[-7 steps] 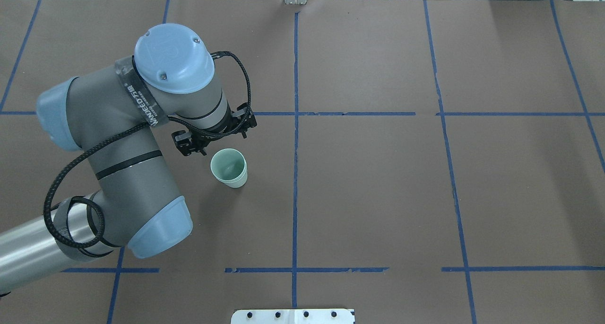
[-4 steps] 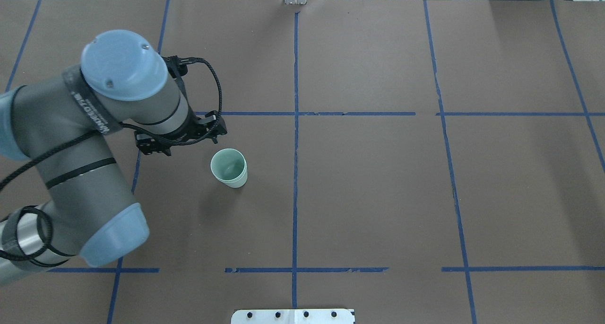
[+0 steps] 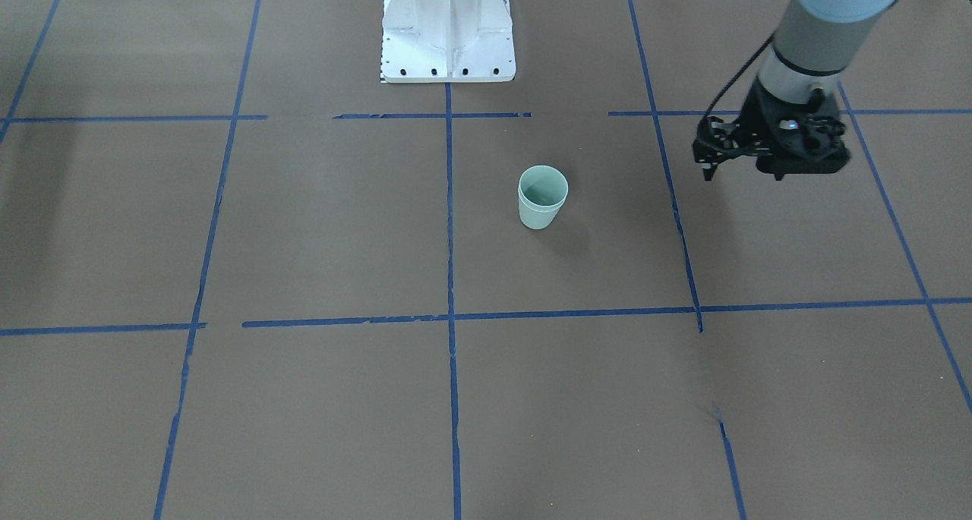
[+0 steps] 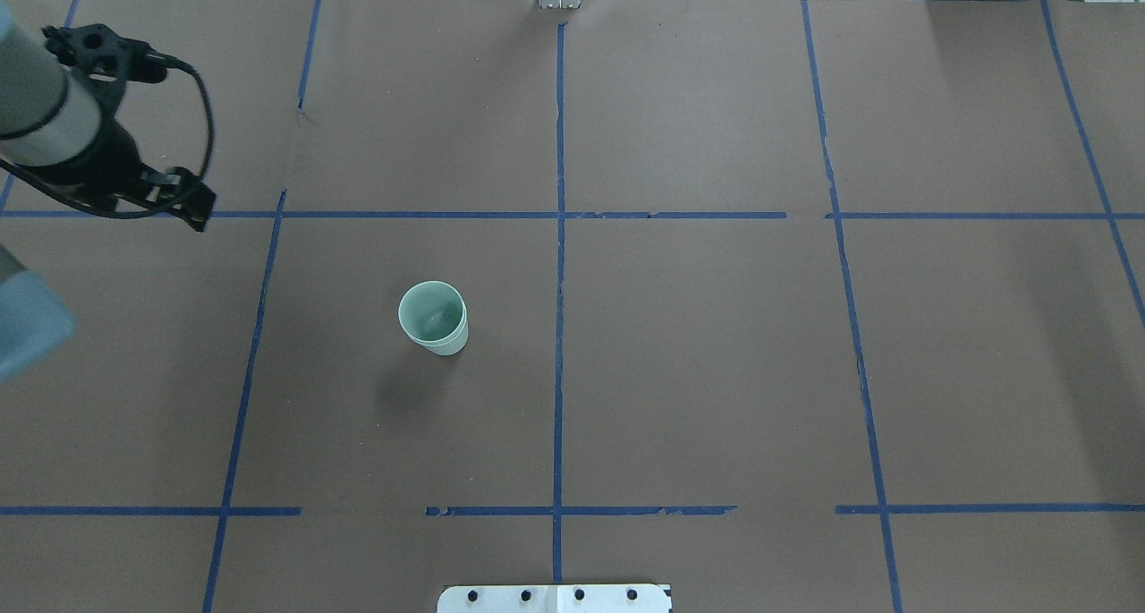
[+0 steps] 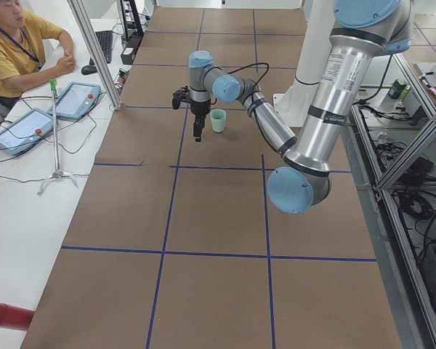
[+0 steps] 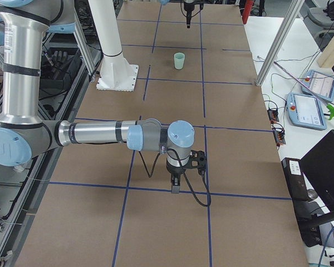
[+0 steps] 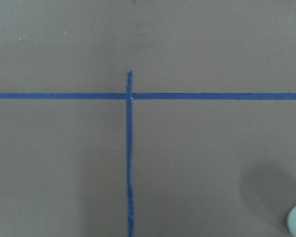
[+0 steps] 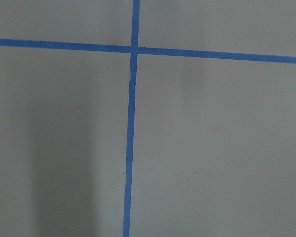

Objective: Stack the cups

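The left gripper [image 3: 801, 163] no longer hangs just beside the cup [image 4: 433, 318]; it is now well apart from it, out at the overhead view's left edge near a blue tape crossing [image 7: 129, 96]. The left arm [image 4: 54, 121], whose grey links and blue caps filled that view's left half, is now mostly out of it. Only the wrist and a sliver of cap still show.

Brown table [image 4: 716, 371] w/ blue tape grid [image 4: 559, 371], upright mint cup [image 4: 433, 318] left of ctr, white base plate [image 3: 448, 26]

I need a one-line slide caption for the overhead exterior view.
Mint-green cup stands upright on the brown table; the left gripper hangs apart, near the view's left edge.
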Robot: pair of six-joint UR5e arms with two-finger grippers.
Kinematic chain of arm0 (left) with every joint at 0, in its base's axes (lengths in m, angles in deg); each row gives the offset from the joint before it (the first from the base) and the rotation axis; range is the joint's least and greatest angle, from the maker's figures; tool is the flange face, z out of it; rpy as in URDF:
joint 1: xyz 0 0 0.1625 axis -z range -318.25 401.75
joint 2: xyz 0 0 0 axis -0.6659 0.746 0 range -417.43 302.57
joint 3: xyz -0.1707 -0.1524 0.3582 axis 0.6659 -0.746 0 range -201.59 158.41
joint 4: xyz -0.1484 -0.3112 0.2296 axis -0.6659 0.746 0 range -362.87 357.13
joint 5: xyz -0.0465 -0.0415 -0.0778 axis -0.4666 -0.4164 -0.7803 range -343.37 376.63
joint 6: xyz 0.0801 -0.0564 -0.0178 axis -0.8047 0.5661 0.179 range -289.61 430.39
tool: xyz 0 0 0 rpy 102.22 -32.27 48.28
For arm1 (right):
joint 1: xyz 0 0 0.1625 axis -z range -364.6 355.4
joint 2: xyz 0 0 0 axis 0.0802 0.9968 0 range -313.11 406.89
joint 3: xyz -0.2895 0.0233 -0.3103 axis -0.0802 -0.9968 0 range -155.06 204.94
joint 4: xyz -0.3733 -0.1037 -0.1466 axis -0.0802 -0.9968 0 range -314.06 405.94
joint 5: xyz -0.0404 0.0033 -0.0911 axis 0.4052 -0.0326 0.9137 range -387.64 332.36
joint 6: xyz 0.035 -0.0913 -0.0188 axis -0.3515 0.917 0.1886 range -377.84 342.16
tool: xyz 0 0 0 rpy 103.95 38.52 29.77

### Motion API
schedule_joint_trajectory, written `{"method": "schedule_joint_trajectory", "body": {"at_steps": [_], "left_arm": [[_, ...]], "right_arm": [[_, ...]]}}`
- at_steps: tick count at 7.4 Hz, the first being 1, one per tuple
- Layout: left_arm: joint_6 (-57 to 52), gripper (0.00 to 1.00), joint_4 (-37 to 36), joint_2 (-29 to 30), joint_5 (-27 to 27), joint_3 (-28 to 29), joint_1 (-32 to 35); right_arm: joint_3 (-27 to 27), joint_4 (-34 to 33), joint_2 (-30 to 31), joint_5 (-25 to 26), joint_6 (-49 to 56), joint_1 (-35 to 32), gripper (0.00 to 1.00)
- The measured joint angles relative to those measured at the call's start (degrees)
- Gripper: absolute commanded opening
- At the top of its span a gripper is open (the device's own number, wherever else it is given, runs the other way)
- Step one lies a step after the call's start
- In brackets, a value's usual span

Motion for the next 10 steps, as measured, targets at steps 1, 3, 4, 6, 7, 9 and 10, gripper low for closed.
{"method": "schedule_joint_trajectory", "body": {"at_steps": [1,3,4,6,7,9,10], "left_arm": [[-12.6,1.0,0.2,-5.2,-2.5,0.5,6.6],[-30.9,1.0,0.5,-13.1,-7.3,5.5,19.3],[-39.4,1.0,0.8,-14.5,-8.3,9.1,24.6],[-47.4,1.0,0.8,-15.8,-8.8,12.7,30.1],[-48.3,1.0,0.8,-16.1,-9.1,13.2,30.9],[-48.9,1.0,0.9,-18.6,-13.2,13.3,31.3],[-48.9,1.0,1.3,-20.7,-16.2,13.3,31.4]], "right_arm": [[0.0,0.0,0.0,0.0,0.0,0.0,1.0],[0.0,0.0,0.0,0.0,0.0,0.0,1.0],[0.0,0.0,0.0,0.0,0.0,0.0,1.0],[0.0,0.0,0.0,0.0,0.0,0.0,1.0],[0.0,0.0,0.0,0.0,0.0,0.0,1.0],[0.0,0.0,0.0,0.0,0.0,0.0,1.0],[0.0,0.0,0.0,0.0,0.0,0.0,1.0]]}}
